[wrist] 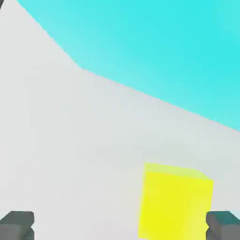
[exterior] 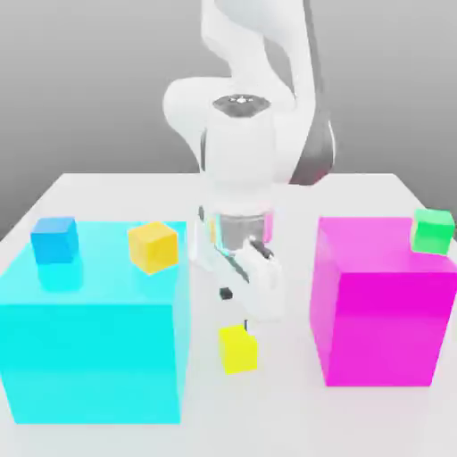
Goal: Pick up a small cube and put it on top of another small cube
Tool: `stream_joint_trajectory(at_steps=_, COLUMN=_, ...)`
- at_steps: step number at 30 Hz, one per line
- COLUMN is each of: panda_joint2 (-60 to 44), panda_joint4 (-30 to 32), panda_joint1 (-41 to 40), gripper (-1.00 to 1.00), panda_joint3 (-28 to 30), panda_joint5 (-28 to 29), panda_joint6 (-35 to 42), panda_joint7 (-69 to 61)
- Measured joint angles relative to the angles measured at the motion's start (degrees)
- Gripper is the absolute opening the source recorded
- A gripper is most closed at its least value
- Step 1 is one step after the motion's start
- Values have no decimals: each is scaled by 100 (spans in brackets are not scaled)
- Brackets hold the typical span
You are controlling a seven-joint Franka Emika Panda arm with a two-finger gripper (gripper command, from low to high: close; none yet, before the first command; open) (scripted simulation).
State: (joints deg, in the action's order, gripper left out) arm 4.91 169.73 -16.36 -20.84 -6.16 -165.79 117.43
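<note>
Lemon-yellow cube (wrist: 174,201) on table, just beneath end effector (wrist: 120,225), fingers spread apart.

You are looking at a plain grey backdrop (exterior: 89,80) that fills the upper part of the exterior frame, paler toward the top and darker toward the table. Below it, the flat, matte white table (exterior: 116,192) spreads from the middle of the frame down to the bottom edge; its far edge runs straight across, and its side edges slant outward toward the lower corners. Light is soft and even, leaving only faint shading. In the hand view, you see the same pale table surface (wrist: 70,140).
</note>
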Motion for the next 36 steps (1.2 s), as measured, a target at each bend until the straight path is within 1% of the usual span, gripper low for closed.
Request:
stream_joint_trajectory(at_steps=1, panda_joint2=-198, panda_joint4=4, panda_joint1=-3, gripper=0, panda_joint3=88, panda_joint5=275, panda_joint6=-161, panda_joint7=255)
stream_joint_trajectory(at_steps=3, panda_joint2=-616, panda_joint4=-49, panda_joint1=22, gripper=0, panda_joint3=374, panda_joint5=1079, panda_joint6=-480, panda_joint7=873)
stream_joint_trajectory(at_steps=5, panda_joint2=-1035, panda_joint4=-133, panda_joint1=513, gripper=0, panda_joint3=1036, panda_joint5=1808, panda_joint6=-802, panda_joint7=1409)
stream_joint_trajectory(at_steps=6, panda_joint2=-1240, panda_joint4=-173, panda_joint1=818, gripper=0, panda_joint3=1390, panda_joint5=2030, panda_joint6=-968, panda_joint7=1573)
stream_joint_trajectory(at_steps=8, panda_joint2=-1646, panda_joint4=-240, panda_joint1=1321, gripper=0, panda_joint3=1931, panda_joint5=2196, panda_joint6=-1310, panda_joint7=1696)
stream_joint_trajectory(at_steps=9, panda_joint2=-1775, panda_joint4=-258, panda_joint1=1453, gripper=-100, panda_joint3=2062, panda_joint5=2188, panda_joint6=-1421, panda_joint7=1687)
stream_joint_trajectory(at_steps=14, panda_joint2=-1776, panda_joint4=-258, panda_joint1=1452, gripper=-100, panda_joint3=2062, panda_joint5=2187, panda_joint6=-1439, panda_joint7=1687)
stream_joint_trajectory(at_steps=15, panda_joint2=-1841, panda_joint4=-268, panda_joint1=1526, gripper=-100, panda_joint3=2137, panda_joint5=2199, panda_joint6=-1495, panda_joint7=1696)
stream_joint_trajectory(at_steps=16, panda_joint2=-1772, panda_joint4=-258, panda_joint1=1499, gripper=-100, panda_joint3=2104, panda_joint5=2185, panda_joint6=-1434, panda_joint7=1689)
stream_joint_trajectory(at_steps=18, panda_joint2=-1464, panda_joint4=-205, panda_joint1=1273, gripper=-100, panda_joint3=1829, panda_joint5=2011, panda_joint6=-1176, panda_joint7=1564)
stream_joint_trajectory(at_steps=19, panda_joint2=-1274, panda_joint4=-168, panda_joint1=1157, gripper=-100, panda_joint3=1659, panda_joint5=1817, panda_joint6=-1024, panda_joint7=1423)
stream_joint_trajectory(at_steps=21, panda_joint2=-870, panda_joint4=-87, panda_joint1=1074, gripper=-100, panda_joint3=1418, panda_joint5=1252, panda_joint6=-703, panda_joint7=1017)
stream_joint_trajectory(at_steps=24, panda_joint2=-254, panda_joint4=36, panda_joint1=1291, gripper=-100, panda_joint3=1432, panda_joint5=613, panda_joint6=-209, panda_joint7=555)
stream_joint_trajectory(at_steps=25, panda_joint2=-144, panda_joint4=55, panda_joint1=1246, gripper=-100, panda_joint3=1498, panda_joint5=561, panda_joint6=-31, panda_joint7=378)
stream_joint_trajectory(at_steps=27, panda_joint2=3, panda_joint4=-104, panda_joint1=1279, gripper=-100, panda_joint3=1604, panda_joint5=399, panda_joint6=414, panda_joint7=-25)
stream_joint_trajectory(at_steps=31, panda_joint2=223, panda_joint4=-626, panda_joint1=1378, gripper=-100, panda_joint3=1794, panda_joint5=37, panda_joint6=1393, panda_joint7=-863)
stream_joint_trajectory(at_steps=36, panda_joint2=998, panda_joint4=-1380, panda_joint1=1195, gripper=-100, panda_joint3=2145, panda_joint5=-286, panda_joint6=2623, panda_joint7=-989)
